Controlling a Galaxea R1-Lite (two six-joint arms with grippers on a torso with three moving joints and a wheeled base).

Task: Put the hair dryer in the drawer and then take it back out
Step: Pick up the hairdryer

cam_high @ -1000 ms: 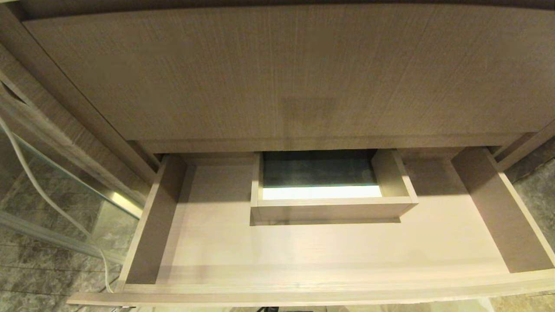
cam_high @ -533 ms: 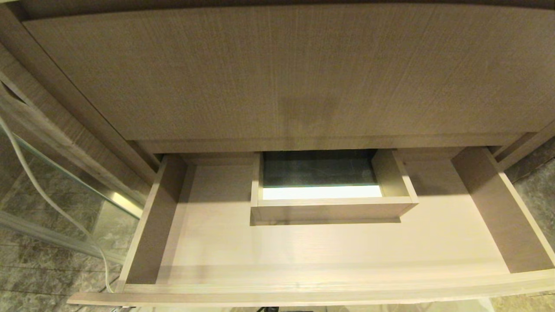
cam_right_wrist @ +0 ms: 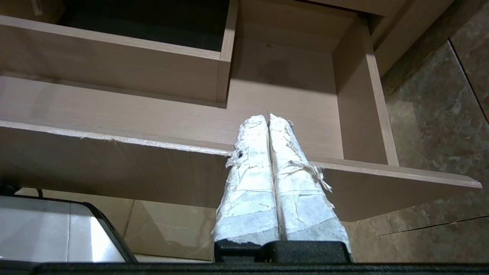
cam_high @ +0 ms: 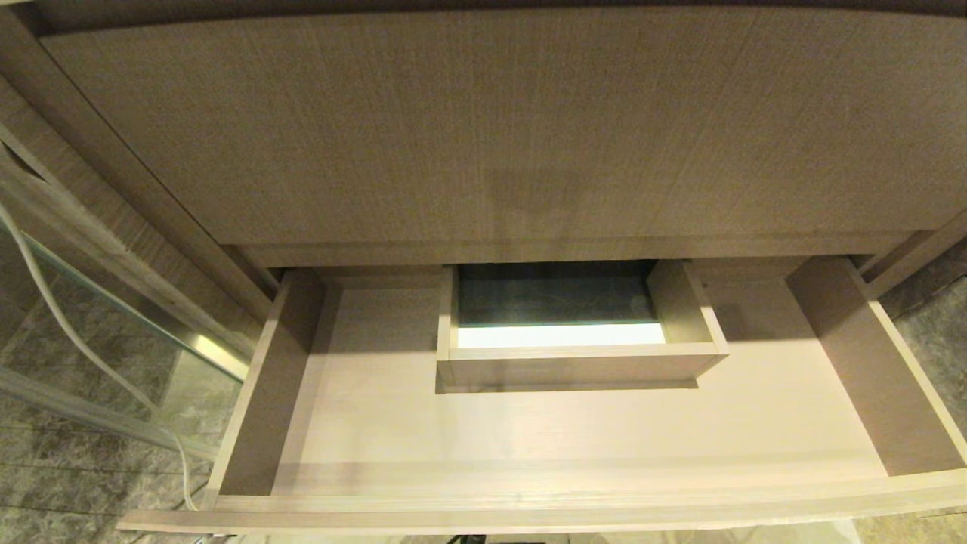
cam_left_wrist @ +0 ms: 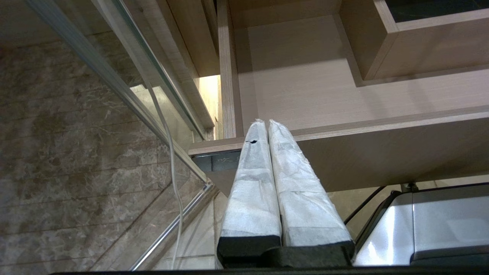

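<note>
A: Drawer (cam_high: 574,431) status?

B: Pulled out, open. Floor bare, light wood-grain. Boxed cutout (cam_high: 578,355) sits at the rear centre; dark inside, with a bright white strip along its front edge. Taller panel (cam_high: 498,128) stands directly above the drawer.

A: Dryer location?

B: Cannot tell. It shows in none of the three views: not on the drawer floor, not in the cutout.

A: Left pincer (cam_left_wrist: 266,122)?

B: Clenched, holding nothing. Both tape-wrapped fingers (cam_left_wrist: 252,183) are pressed together along their length. It sits outside the drawer, in front of the front board near its left corner, with the tips lined up on the top edge. A dark label (cam_left_wrist: 219,162) on the front board is just beside the fingers.

A: Right pincer (cam_right_wrist: 267,116)?

B: Also clenched and holding nothing. Tape on its fingers (cam_right_wrist: 250,183) is frayed. Position: in front of the front board, toward the drawer's right end, tips over the top edge as seen from the wrist. Contact w/ the board: cannot tell for either pincer.

A: Head view?

B: Neither arm is in it.

A: Surroundings?

B: White cord (cam_high: 83,340) hangs down at the left, beside a glass pane w/ a metal frame (cam_high: 113,419). Floor (cam_right_wrist: 439,114) is dark marbled tile. A silver-grey part of the robot's body (cam_left_wrist: 431,225) is below the drawer front in both wrist views.
</note>
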